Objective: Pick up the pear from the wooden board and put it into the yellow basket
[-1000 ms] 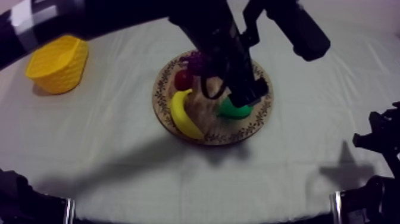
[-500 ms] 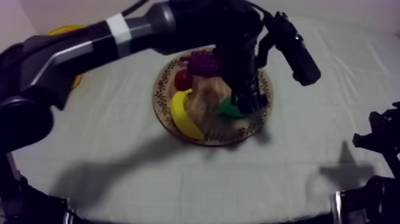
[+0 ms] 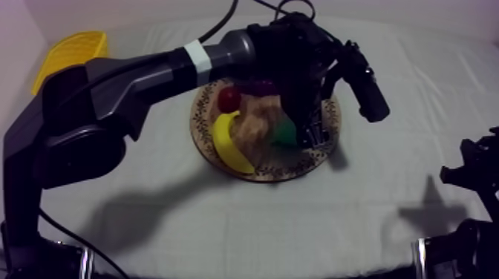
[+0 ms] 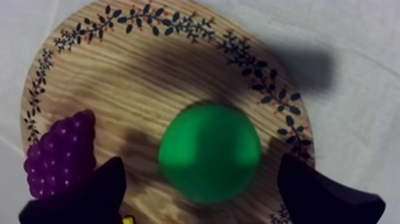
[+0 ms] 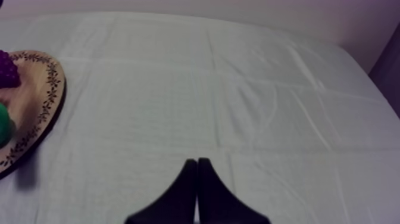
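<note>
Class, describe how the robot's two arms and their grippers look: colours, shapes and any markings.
The left arm is rounded dark grey and black segments, with one white band round it. The left gripper has two blunt black fingers. The right gripper has black fingers tapering to a narrow wedge. The right arm is angular and black.

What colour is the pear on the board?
The pear is green; left wrist view shows it best.
</note>
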Controlling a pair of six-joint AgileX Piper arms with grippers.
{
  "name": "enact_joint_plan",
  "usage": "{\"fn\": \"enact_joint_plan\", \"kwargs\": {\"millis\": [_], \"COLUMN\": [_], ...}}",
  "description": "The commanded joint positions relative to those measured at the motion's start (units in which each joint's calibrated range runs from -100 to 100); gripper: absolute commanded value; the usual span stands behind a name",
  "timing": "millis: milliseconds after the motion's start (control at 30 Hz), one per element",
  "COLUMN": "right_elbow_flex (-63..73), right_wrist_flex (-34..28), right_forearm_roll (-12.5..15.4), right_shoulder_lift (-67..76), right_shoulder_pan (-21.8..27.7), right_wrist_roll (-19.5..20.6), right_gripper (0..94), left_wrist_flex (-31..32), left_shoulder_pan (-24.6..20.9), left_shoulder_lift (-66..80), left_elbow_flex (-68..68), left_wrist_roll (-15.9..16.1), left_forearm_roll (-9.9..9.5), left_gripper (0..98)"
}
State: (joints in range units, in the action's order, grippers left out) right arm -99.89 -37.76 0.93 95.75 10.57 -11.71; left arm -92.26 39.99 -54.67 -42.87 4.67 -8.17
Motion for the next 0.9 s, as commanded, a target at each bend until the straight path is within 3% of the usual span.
{"fn": "enact_joint_plan", "kwargs": {"millis": [0,333,733,867], "right_elbow_flex": [0.0,0.0,0.0,0.0], "right_wrist_flex": [0.02,0.02,0.02,0.02], "right_forearm_roll": [-0.02,-0.02,-0.02,-0.02], "right_shoulder_lift": [0.0,0.0,0.0,0.0], "right_shoulder_pan": [0.0,0.0,0.0,0.0], "right_wrist_roll": [0.01,0.01,0.01,0.01], "right_gripper": [0.4,0.4,0.4,0.4], "left_wrist_flex": [-0.34,-1.41,-4.35,-5.15], "left_shoulder_pan": [-0.07,-0.08,-0.35,-0.39], "left_shoulder_lift": [-1.09,-4.77,-6.72,-5.91], "left_elbow_flex": [-1.23,-5.04,-6.59,-6.72], "left_wrist_roll": [0.24,0.8,0.39,-0.15], "left_forearm_roll": [0.03,0.28,0.18,0.26], "left_gripper": [96.1,88.6,61.4,57.8]}}
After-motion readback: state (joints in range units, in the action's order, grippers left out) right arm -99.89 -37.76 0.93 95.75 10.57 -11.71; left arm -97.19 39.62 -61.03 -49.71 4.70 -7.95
